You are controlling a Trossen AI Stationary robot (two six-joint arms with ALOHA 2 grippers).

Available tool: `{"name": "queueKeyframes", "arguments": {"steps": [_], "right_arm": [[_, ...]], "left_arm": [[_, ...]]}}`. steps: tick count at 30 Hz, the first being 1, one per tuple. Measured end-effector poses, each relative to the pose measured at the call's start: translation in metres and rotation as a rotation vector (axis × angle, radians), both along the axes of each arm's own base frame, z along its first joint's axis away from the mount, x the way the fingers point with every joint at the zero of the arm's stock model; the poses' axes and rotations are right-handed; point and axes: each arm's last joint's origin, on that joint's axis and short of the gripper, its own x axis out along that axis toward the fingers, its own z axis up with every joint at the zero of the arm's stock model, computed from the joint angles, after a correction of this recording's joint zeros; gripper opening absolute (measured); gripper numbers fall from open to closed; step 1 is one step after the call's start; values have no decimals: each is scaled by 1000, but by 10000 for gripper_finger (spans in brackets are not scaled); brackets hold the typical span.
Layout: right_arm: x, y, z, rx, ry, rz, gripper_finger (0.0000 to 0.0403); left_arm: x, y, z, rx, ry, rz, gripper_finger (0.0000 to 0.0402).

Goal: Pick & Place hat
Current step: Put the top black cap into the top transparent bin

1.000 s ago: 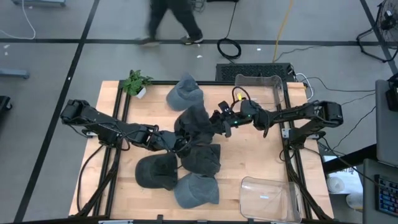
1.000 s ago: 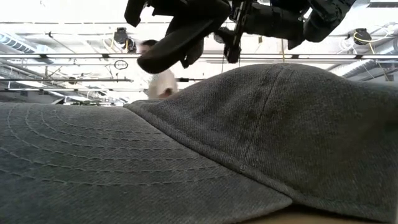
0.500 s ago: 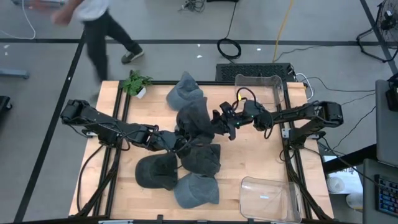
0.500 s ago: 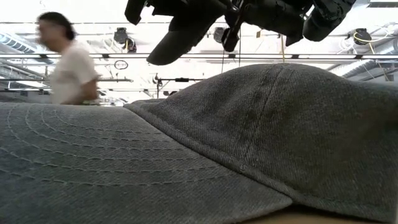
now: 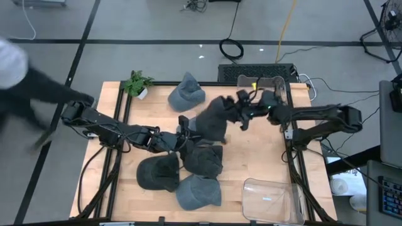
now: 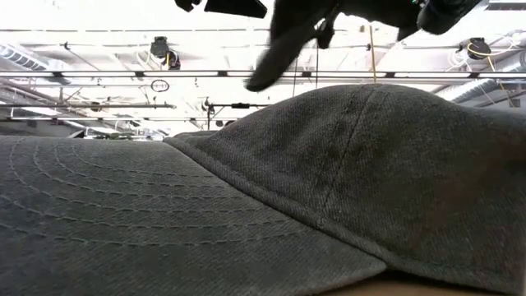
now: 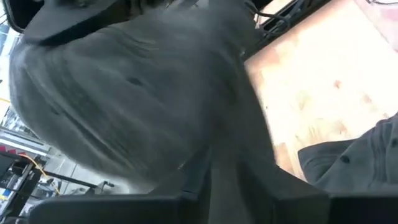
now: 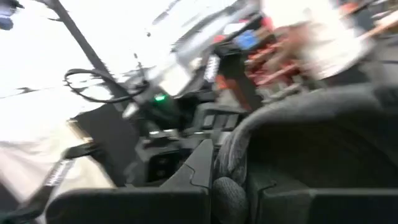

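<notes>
Hat (image 5: pixel 214 118), dark grey, is hanging above the middle of the table (image 5: pixel 264 157), pinched at one edge in the right jaws (image 5: pixel 242 113), which are clenching its fabric. Left jaws (image 5: pixel 183 135) are sitting just beside the hat's other side; whether they are gripping or released cannot be told. Below them five more caps are lying: one (image 5: pixel 186 94) near a small plant (image 5: pixel 137 82), four (image 5: pixel 188 172) clustered together. A clear bin (image 5: pixel 271 199) is sitting well apart.
</notes>
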Motion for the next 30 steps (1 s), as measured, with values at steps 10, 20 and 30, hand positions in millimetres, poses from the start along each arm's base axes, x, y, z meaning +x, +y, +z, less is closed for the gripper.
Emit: {"name": "queueKeyframes", "arguments": {"steps": [10, 20, 30], "right_arm": [[-63, -33, 15, -130, 193, -408, 19], [-110, -83, 13, -332, 376, -931, 19], [-129, -155, -2, -277, 512, -835, 19]], "left_arm": [[0, 0, 0, 3, 1, -1, 67], [0, 1, -1, 6, 8, 0, 67], [0, 1, -1, -2, 4, 4, 67]]}}
